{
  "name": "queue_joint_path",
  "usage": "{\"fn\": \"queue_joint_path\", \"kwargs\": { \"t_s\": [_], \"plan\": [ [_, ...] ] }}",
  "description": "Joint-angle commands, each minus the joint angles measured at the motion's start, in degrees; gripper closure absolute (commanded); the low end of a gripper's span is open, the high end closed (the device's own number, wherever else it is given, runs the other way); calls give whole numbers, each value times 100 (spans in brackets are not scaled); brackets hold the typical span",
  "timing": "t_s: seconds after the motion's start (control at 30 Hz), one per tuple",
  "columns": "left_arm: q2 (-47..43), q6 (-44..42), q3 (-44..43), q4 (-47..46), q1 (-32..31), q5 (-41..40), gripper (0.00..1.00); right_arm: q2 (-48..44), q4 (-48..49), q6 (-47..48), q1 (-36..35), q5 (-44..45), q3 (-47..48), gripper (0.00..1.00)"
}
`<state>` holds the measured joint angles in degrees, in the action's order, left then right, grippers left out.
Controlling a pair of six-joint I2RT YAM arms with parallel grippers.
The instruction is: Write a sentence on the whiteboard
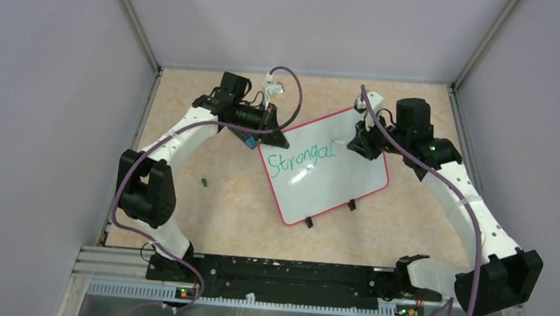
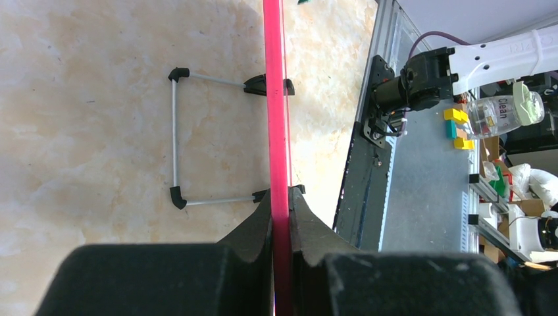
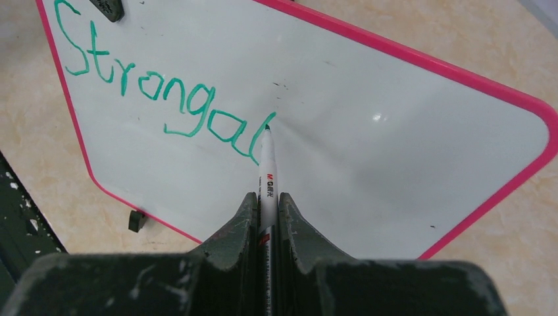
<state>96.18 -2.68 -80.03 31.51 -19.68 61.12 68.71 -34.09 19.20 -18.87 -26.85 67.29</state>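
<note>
Green writing on the whiteboard (image 1: 325,169)
It sits mid-tabletop (image 1: 228,199); the left fingers (image 2: 260,227) pinch its pink rim, and the right fingers (image 3: 245,220) clamp a marker (image 3: 267,164), tip at the last letter.

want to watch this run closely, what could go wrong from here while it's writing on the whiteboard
1. The left gripper pinches only the thin pink rim of the whiteboard. Pen pressure could twist the board out of that grip or slide its black feet.
2. The marker is clamped in the right gripper, with its tip at the end of the green writing. If it tilts, the stroke may smear or skip.
</note>
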Motion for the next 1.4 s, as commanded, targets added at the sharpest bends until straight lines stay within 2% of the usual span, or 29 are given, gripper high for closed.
{"fn": "queue_joint_path", "kwargs": {
  "t_s": [0.0,0.63,0.9,1.37],
  "plan": [
    [159,-278,-13,170,-282,256,100,139,117,-115,-223,-68,220,100],
    [158,-313,10,172,-281,242,100,327,452,-95,-371,461,-7,100],
    [162,-302,5,180,-281,224,100,245,330,66,-56,487,-100,100],
    [189,-311,-11,189,-281,170,100,156,210,148,86,538,-74,100]
  ]
}}
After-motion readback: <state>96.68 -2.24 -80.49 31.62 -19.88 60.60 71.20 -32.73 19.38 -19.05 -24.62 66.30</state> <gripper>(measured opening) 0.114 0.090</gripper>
